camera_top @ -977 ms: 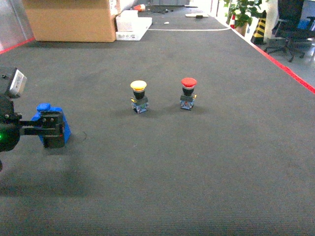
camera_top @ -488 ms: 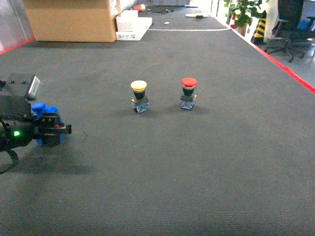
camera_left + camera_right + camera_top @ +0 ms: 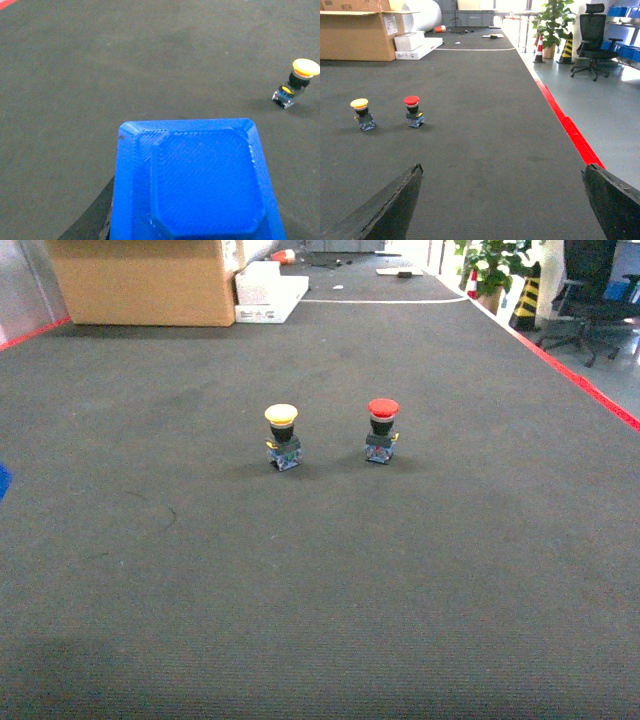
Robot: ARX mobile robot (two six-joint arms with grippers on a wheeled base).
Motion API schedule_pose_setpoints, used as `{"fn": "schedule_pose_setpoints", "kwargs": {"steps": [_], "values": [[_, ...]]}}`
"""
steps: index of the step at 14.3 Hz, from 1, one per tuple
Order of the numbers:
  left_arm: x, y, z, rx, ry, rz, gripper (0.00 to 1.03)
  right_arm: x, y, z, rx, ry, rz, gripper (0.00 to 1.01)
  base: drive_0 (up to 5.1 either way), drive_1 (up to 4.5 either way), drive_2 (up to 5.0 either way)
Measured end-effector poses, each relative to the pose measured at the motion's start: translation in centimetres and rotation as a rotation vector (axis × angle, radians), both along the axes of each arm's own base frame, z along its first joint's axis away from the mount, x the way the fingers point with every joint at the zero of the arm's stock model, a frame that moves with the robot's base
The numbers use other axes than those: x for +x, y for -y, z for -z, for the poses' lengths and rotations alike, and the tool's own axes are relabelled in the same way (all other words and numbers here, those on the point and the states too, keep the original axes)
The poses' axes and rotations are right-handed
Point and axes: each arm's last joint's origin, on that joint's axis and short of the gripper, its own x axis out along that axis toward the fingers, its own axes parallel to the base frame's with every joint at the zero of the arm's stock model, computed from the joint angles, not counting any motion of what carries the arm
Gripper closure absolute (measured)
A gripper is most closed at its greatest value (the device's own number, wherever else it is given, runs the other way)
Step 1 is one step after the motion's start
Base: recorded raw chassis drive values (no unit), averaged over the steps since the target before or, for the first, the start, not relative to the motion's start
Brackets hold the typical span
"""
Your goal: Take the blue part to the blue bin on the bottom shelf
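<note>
The blue part (image 3: 200,185) fills the lower half of the left wrist view, a square block with a raised face, hanging above the dark floor mat. My left gripper (image 3: 192,232) is shut on it; only one dark finger (image 3: 92,222) shows beside it. In the head view just a blue sliver (image 3: 2,481) of the part shows at the left edge, and neither arm is visible. My right gripper (image 3: 502,170) stands open over bare mat with nothing between its fingers. Blue bins on a shelf are in view at the top right of the right wrist view.
A yellow push button (image 3: 283,436) and a red push button (image 3: 382,429) stand upright mid-mat. A cardboard box (image 3: 140,280) and white boxes (image 3: 268,290) sit at the far end. A red line (image 3: 565,122) edges the mat, with an office chair (image 3: 592,40) beyond.
My left gripper, shut on the blue part, has moved left and out of the head view. Both push buttons stay where they were.
</note>
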Motion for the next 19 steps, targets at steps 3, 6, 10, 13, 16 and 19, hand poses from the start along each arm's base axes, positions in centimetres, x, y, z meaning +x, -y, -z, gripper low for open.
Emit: {"fn": "schedule_pose_setpoints", "kwargs": {"steps": [3, 6, 10, 13, 16, 19], "values": [[-5.2, 0.0, -1.5, -0.017, 0.034, -0.055, 0.59, 0.0, 0.0, 0.0, 0.000, 0.000, 0.000, 0.03, 0.0, 0.00, 0.0], [-9.7, 0.5, -3.8, -0.010, 0.152, -0.079, 0.59, 0.0, 0.0, 0.0, 0.000, 0.000, 0.000, 0.03, 0.0, 0.00, 0.0], [-13.5, 2.1, -4.2, -0.053, 0.226, -0.049, 0.59, 0.0, 0.0, 0.0, 0.000, 0.000, 0.000, 0.03, 0.0, 0.00, 0.0], [-13.4, 2.2, -3.6, -0.048, 0.199, -0.050, 0.59, 0.0, 0.0, 0.0, 0.000, 0.000, 0.000, 0.03, 0.0, 0.00, 0.0], [-13.4, 2.2, -3.5, -0.049, 0.198, -0.051, 0.59, 0.0, 0.0, 0.0, 0.000, 0.000, 0.000, 0.03, 0.0, 0.00, 0.0], [-13.4, 2.2, -3.6, -0.050, 0.199, -0.051, 0.60, 0.0, 0.0, 0.0, 0.000, 0.002, 0.000, 0.03, 0.0, 0.00, 0.0]]}}
